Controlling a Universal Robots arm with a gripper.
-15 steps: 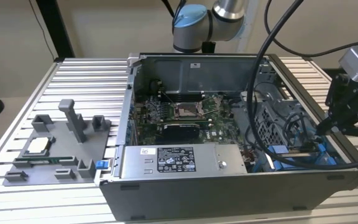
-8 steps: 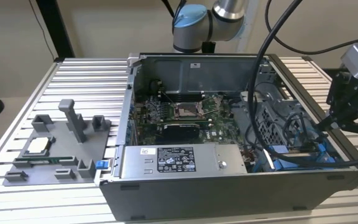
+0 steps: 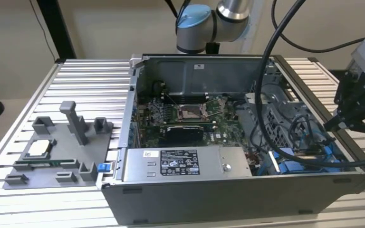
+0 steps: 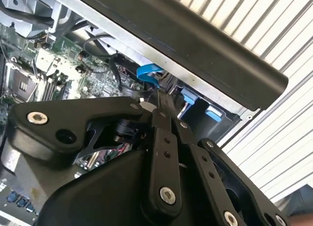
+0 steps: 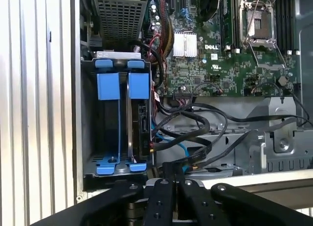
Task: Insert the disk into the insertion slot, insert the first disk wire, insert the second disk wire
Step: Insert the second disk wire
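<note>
Exterior view: an open computer case point(image 3: 233, 199) lies on the ribbed metal tabletop point(image 3: 87, 80), nearer the edge on the exterior view's right, with a grey fixture point(image 3: 62, 152) of upright pegs near the opposite edge. Inside the case are the green motherboard point(image 3: 182, 114) and the grey power-supply box point(image 3: 182, 164), which lies along the case's near wall. The insertion slot point(image 3: 296, 166) sits in the case corner just beside that box, its blue rails showing among dark wires. The black gripper point(image 3: 333, 124) hangs above the case wall at the exterior view's right, near the slot. In the first wrist view the insertion slot point(image 5: 87, 118) is a grey bay with two blue tabs point(image 5: 138, 85) at the end next to the power-supply box point(image 5: 120, 13). The disk point(image 5: 142, 125) stands on edge inside the bay, its dark connector edge turned toward the motherboard point(image 5: 220, 55). Black wires point(image 5: 195, 123) and a thin blue wire point(image 5: 181, 147) loop just beside that edge. The gripper point(image 5: 168, 169) is over the case wall at the bay's far end, with its fingers drawn together so the tips meet. In the second wrist view the gripper point(image 4: 160, 100) points down toward a curled blue wire point(image 4: 146, 72); whether anything thin is pinched between the tips I cannot tell.
</note>
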